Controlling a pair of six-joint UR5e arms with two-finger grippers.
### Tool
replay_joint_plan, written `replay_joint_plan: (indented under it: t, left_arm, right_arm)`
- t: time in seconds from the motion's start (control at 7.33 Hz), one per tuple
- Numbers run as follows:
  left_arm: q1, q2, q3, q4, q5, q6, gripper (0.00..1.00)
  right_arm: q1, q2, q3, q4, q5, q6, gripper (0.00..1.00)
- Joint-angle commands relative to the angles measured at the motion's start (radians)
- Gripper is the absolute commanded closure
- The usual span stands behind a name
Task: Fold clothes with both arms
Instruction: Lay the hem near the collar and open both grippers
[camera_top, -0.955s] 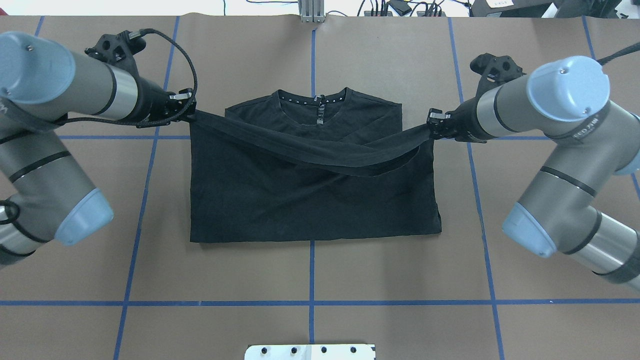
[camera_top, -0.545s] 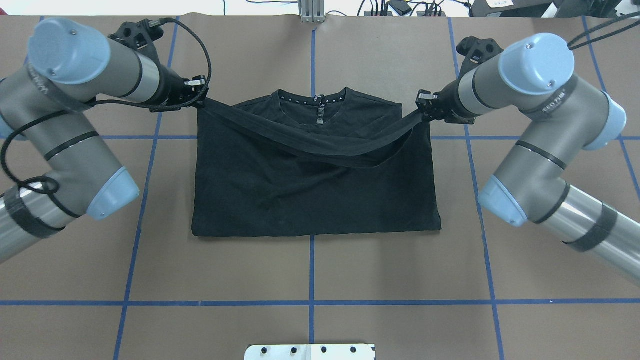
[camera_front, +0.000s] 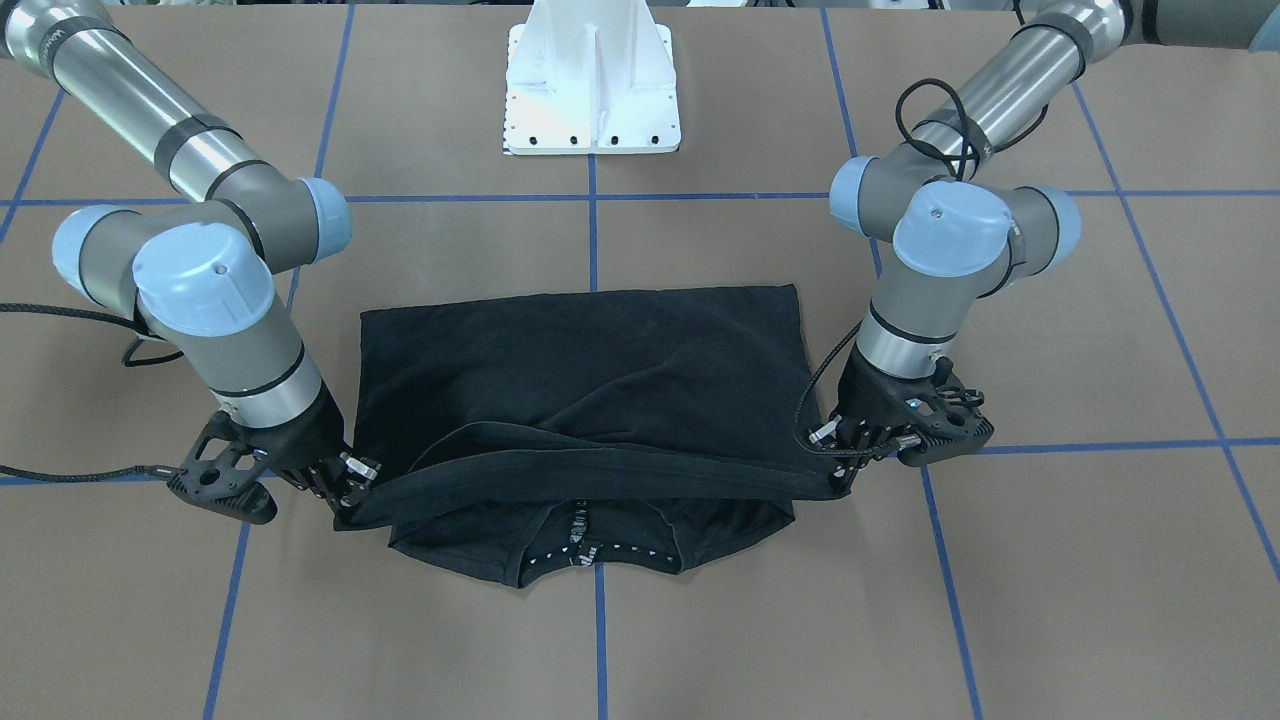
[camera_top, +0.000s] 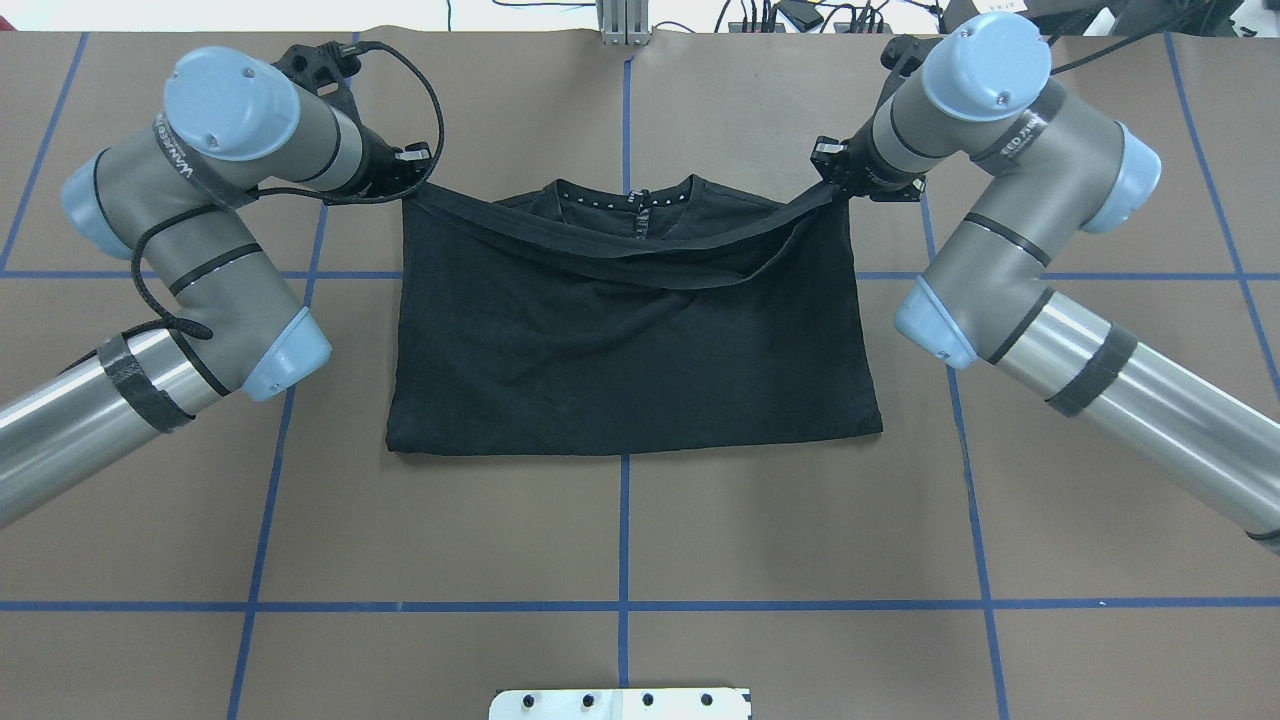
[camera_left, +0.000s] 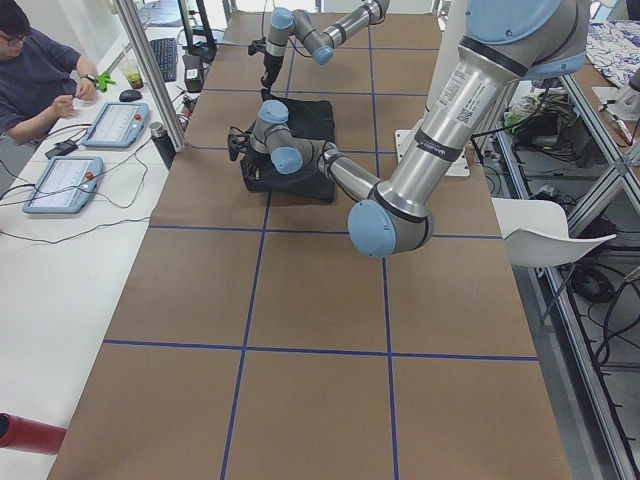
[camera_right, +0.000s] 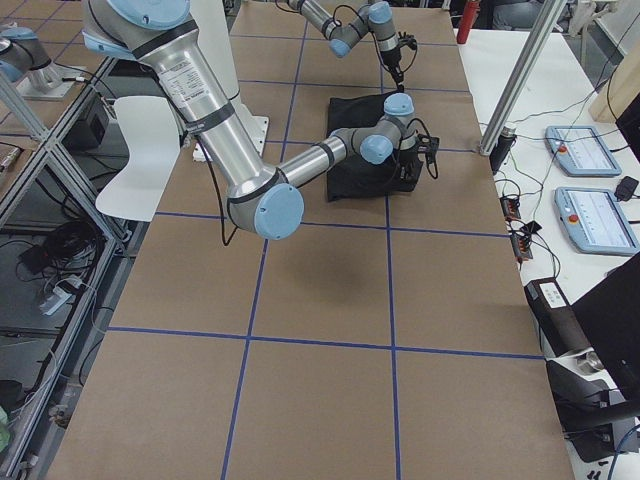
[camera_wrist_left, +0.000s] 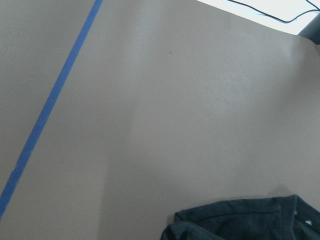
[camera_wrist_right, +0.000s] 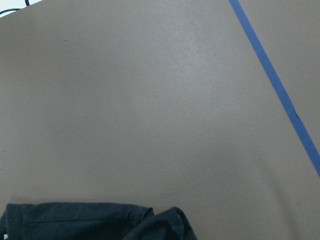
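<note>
Pinching the raised hem of the black short-sleeved T-shirt (camera_top: 630, 350): black two-finger left gripper (camera_top: 417, 186) at upper left, black two-finger right gripper (camera_top: 826, 186) at upper right. Sagging just below the collar.

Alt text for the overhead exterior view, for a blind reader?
The robot's black two-finger left gripper and right gripper each pinch a lifted corner of a black T-shirt; the edge sags between them over the collar, the rest lying flat on a brown table with blue tape lines.

Brown gridded table (camera_top: 450, 530), black T-shirt (camera_top: 630, 360), white base (camera_front: 592, 90)
</note>
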Motion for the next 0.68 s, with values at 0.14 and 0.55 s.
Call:
replay_joint_plan:
  t: [0.14, 0.55]
  left_arm:
    - [0.005, -0.029, 0.087, -0.057, 0.004, 0.025, 1.00]
    - [0.006, -0.035, 0.112, -0.065, 0.004, 0.045, 1.00]
  right_arm:
    - [-0.001, 0.013, -0.062, 0.004, -0.036, -0.047, 1.00]
    - [0.002, 0.013, -0.068, 0.004, -0.036, -0.059, 1.00]
